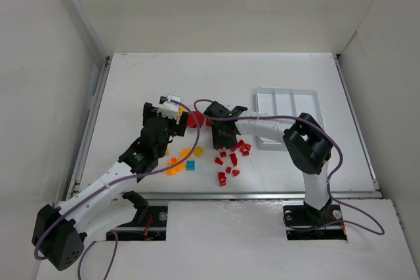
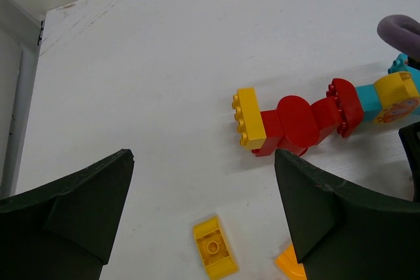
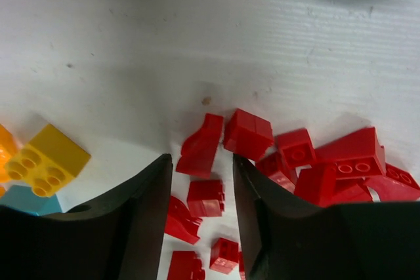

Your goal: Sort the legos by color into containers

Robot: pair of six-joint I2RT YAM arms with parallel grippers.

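Red legos point(image 1: 231, 159) are lying scattered on the white surface point(image 1: 144, 77) nearest the arm bases. An orange and yellow cluster point(image 1: 178, 162) is sitting to their left, and a cyan brick point(image 1: 190, 165) is resting between the two groups. The right end effector point(image 3: 202, 160) is hanging low over the far left side of the red scatter. Its dark fingers point(image 3: 131, 227) are standing slightly spread and straddling a few red pieces — none of them is being pinched. In the right wrist view a four-stud yellow brick point(image 3: 46, 160) is lying off to the left. The left end effector point(image 2: 203, 218) is hovering farther out, its fingers spread wide and gripping nothing, and a loose yellow piece point(image 2: 214, 248) is lying on the surface between them. Just beyond, a joined row point(image 2: 295, 122) is lying flat — a yellow brick at one end, then rounded red pieces, then cyan and yellow at the other end. Farthest out on the right, the white three-compartment tray point(image 1: 289, 91) is sitting well apart from the row. The right arm's forearm point(image 1: 262, 124) is passing beside its near left corner.
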